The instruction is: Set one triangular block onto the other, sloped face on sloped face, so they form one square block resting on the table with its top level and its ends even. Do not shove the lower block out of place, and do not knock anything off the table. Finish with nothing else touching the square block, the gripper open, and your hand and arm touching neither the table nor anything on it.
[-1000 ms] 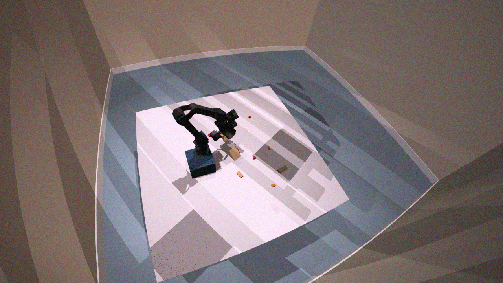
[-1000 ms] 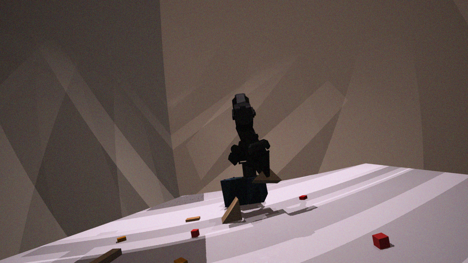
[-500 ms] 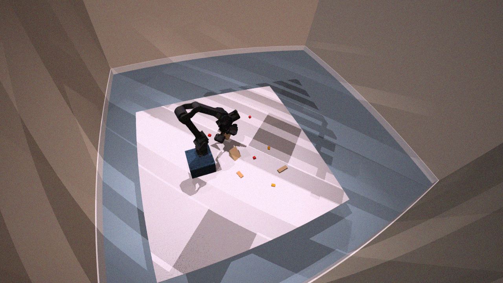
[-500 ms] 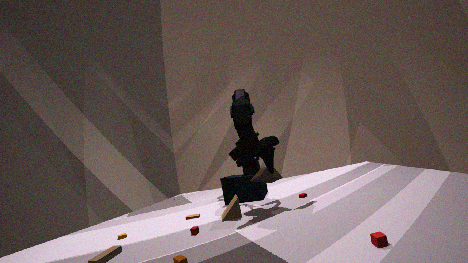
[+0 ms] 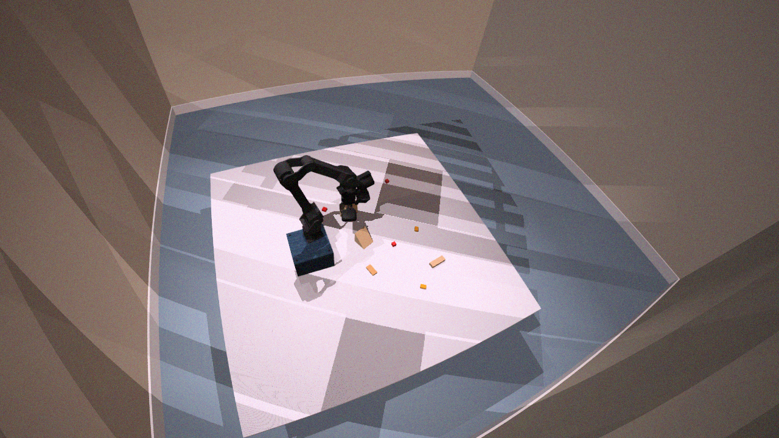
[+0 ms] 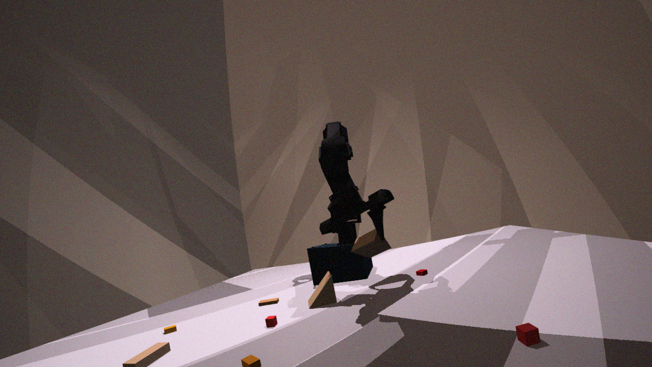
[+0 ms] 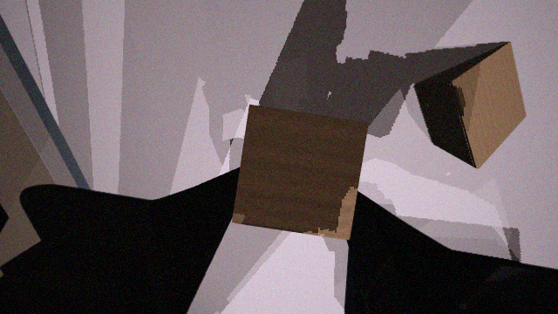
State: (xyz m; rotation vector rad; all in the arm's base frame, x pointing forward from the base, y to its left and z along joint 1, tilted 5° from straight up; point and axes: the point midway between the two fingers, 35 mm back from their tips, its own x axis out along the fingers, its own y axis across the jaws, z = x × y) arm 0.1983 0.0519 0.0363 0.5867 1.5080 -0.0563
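My gripper [image 5: 348, 211] [image 6: 371, 237] [image 7: 293, 180] is shut on a wooden triangular block [image 5: 352, 207] [image 6: 370, 243] [image 7: 301, 170] and holds it above the table. In the wrist view the held block fills the middle between the two dark fingers. The second wooden triangular block [image 5: 363, 238] [image 6: 322, 291] [image 7: 488, 105] rests on the white table, a little in front of the arm's dark blue base [image 5: 311, 250] [image 6: 338, 263]. In the wrist view it lies to the upper right of the held block, apart from it.
Small red cubes [image 5: 393, 244] [image 6: 271, 321] [image 6: 527, 333] [image 6: 421, 271], small orange cubes [image 5: 422, 286] [image 6: 250, 361] and flat wooden bars [image 5: 436, 261] [image 5: 371, 269] [image 6: 146, 355] lie scattered on the white table [image 5: 283, 337]. A blue floor with a low pale rim surrounds the table.
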